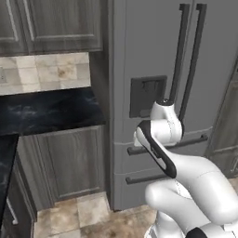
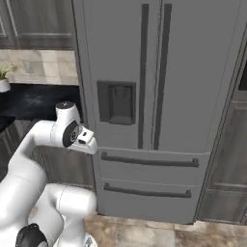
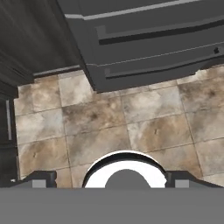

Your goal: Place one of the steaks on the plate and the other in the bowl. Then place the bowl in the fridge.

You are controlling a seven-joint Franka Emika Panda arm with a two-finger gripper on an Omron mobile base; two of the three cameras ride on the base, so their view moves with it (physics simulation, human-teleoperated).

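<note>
- The fridge (image 1: 139,56) stands straight ahead of the robot, tall and grey, both upper doors closed, with two dark vertical handles (image 2: 154,72) side by side at the door seam.
- A dark dispenser recess (image 2: 116,102) sits in the fridge's left door; below the doors are two drawers (image 2: 149,178), each with a horizontal bar handle, both closed.
- No brand, label or writing can be read on the fridge or anywhere else.
- The arm (image 1: 186,181) is folded in front of the fridge, its elbow raised near the dispenser and the hand turned down toward the floor.
- In the hand view the gripper (image 3: 111,183) points at the tan tiled floor (image 3: 109,127) just before the lower drawers; its fingertips (image 3: 41,181) stand far apart, spread wide with nothing between them.
- To the fridge's left are a dark marbled counter (image 1: 46,111), beige wall tiles (image 1: 46,72), and dark wood cabinets (image 1: 69,162) above and below.
- A small potted plant (image 2: 4,79) stands on the counter at the left edge of the right base view.
</note>
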